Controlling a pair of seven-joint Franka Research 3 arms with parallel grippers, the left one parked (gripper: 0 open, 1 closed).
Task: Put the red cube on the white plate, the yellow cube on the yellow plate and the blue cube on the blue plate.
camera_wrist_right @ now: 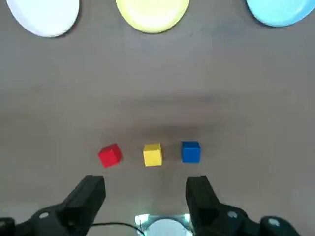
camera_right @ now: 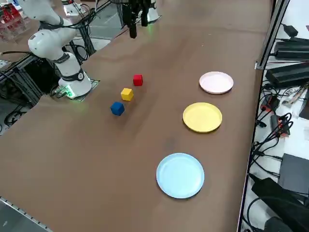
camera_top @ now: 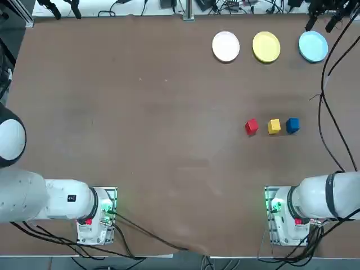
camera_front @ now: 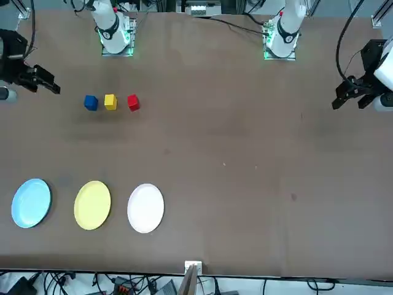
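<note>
The right arm is raised high above the brown counter (camera_top: 140,140), and its end effector (camera_wrist_right: 146,194) hangs in the air with fingers spread wide, holding nothing. The wrist view looks straight down between those fingers: three small cubes lie in a short row on the counter, the red cube (camera_wrist_right: 110,155) at one end, the yellow cube (camera_wrist_right: 152,154) in the middle, the blue cube (camera_wrist_right: 190,151) at the other end, close together but not touching. Well beyond them, near the counter's far edge, three empty plates form a matching row: the white plate (camera_wrist_right: 44,14), the yellow plate (camera_wrist_right: 151,14) and the blue plate (camera_wrist_right: 281,11). The front view shows the dark end effector from outside, hanging over the counter's edge to the robot's right of the cubes.
</note>
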